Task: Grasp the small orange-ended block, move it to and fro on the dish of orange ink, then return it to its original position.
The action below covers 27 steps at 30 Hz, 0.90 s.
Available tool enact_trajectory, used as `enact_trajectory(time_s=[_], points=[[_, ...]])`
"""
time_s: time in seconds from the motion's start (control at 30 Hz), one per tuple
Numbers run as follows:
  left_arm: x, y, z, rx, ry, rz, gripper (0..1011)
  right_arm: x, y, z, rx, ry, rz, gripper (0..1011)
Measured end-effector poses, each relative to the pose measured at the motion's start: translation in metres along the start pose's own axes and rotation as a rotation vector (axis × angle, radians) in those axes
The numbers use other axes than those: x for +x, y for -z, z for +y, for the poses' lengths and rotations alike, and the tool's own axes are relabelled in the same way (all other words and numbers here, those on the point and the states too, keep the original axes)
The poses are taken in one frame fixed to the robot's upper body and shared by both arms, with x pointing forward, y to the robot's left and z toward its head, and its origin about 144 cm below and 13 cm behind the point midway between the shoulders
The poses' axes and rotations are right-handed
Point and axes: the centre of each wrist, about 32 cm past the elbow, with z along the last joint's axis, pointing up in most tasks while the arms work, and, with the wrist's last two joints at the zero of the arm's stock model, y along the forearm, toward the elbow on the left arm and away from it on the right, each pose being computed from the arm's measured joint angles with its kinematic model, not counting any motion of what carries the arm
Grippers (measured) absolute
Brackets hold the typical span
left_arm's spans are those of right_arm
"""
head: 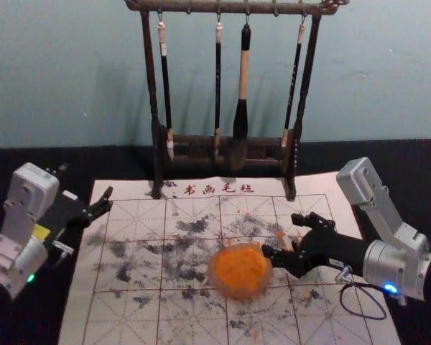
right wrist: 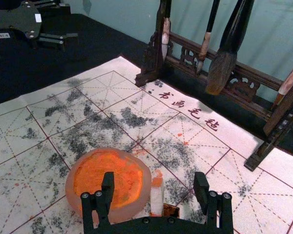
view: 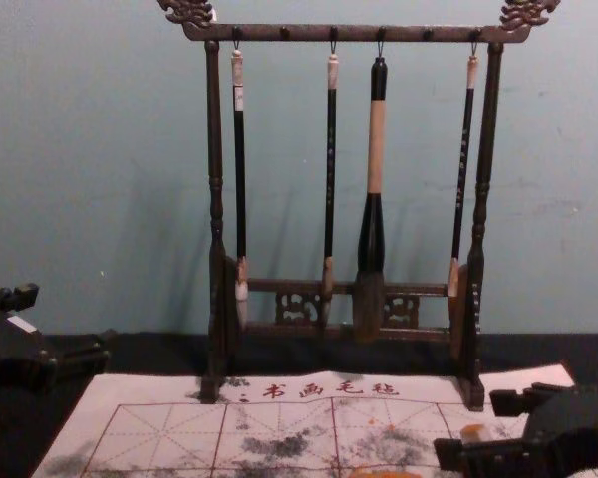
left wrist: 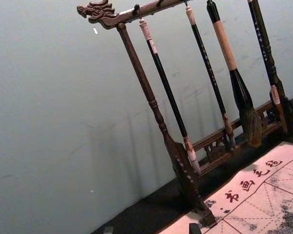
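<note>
Right pincer at work above the gridded calligraphy mat, reaching in from the robot's right, on the right-hand side of the round dish; its jaws stand wide, parted on either side of the orange-ended block, with a visible gap at each side in the right wrist view; nothing gripped. The block has a white body with orange at its upper end, and is just beside the dish on the robot's right; whether block and dish touch cannot be told. A small brown-and-orange piece lies next to the block's lower end, partly hidden by the pincer body. Dish has a pale, translucent rim and holds orange ink, spread unevenly; in the head view one tip of the right pincer overlaps the rim, contact undetermined. Left pincer parked at the robot's left, near the mat's far left corner; jaws wide, nothing between them. Dark wooden brush rack stands at the far edge of the mat; four calligraphy brushes hang from it, the thickest having a light wooden section in its handle; mat bears red grid lines, black smudges and small orange marks; desk surface black.
</note>
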Motion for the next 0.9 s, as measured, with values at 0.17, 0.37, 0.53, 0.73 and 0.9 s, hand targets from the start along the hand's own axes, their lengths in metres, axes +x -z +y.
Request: enact_trajectory(time_s=[0.17,0.37,0.53,0.73,0.9], points=[[0.0000,0.0000,0.0000,0.000,0.000,0.000,1001,0.0013,-0.0037,0.0022,-0.013,-0.009,-0.004,1002],[0.0000,0.0000,0.0000,0.000,0.000,0.000,1001,0.0015,-0.0045,0.0047,-0.026,-0.010,-0.010,1002],[0.0000,0.0000,0.0000,0.000,0.000,0.000,1001,0.0011,-0.0038,0.0065,-0.032,-0.009,-0.010,1002],[0.0000,0.0000,0.0000,0.000,0.000,0.000,1001,0.0010,-0.0031,0.0086,-0.034,-0.005,-0.007,1002],[0.0000,0.0000,0.0000,0.000,0.000,0.000,1001,0.0005,-0.0030,0.0094,-0.032,-0.004,-0.008,1002]])
